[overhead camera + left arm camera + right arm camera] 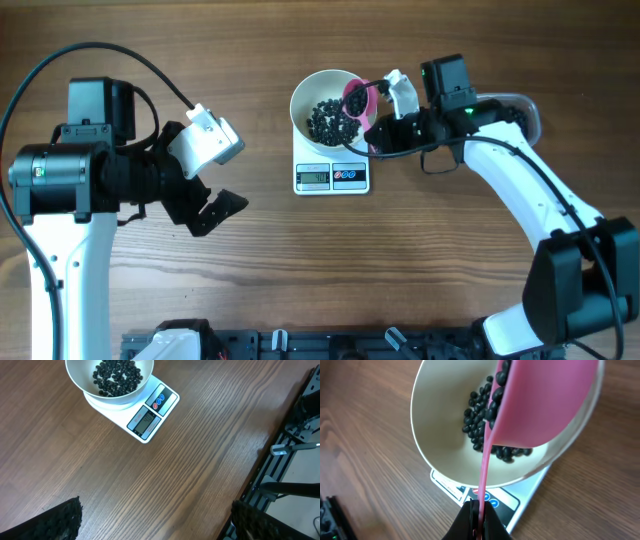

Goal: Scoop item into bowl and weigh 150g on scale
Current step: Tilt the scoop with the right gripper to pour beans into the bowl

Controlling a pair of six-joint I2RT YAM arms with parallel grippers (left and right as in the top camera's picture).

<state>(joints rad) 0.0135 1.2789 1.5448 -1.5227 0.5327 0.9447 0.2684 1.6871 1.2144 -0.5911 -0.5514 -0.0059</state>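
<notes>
The white bowl (299, 100) stands on the small white scale (332, 177) with a heap of black beans, the item (328, 120), inside. My right gripper (383, 132) is shut on the thin handle of a pink scoop (355, 97), which hangs tilted over the bowl's right side. In the right wrist view the scoop (545, 400) has beans (496, 395) at its lip above the bowl (440, 435), and the right gripper (479, 515) pinches the handle. My left gripper (205, 180) is open and holds nothing, left of the scale; the left wrist view shows only bare wood between its fingertips (60, 520).
A clear tub's edge (525, 108) shows behind the right arm at the far right. A black rail (330, 345) runs along the table's front edge; the same rail (295, 435) appears in the left wrist view. The scale's display (145, 421) faces the front.
</notes>
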